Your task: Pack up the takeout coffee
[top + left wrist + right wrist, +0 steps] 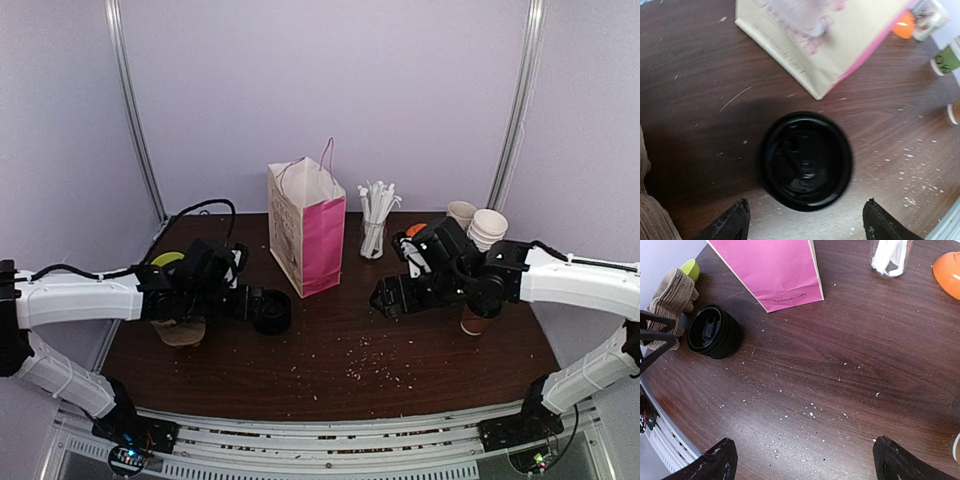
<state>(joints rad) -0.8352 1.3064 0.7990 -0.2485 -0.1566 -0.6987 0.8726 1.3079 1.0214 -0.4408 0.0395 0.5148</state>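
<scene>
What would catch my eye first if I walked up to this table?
The pink-and-cream paper bag standing in the middle of the dark wooden table stands out first. Just left of it, the left hand is open, aimed at a black stack of lids. At the back right are a jar of white stirrers and stacked paper cups.

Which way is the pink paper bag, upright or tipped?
Upright: the pink paper bag stands on its base on the table, handles up.
</scene>
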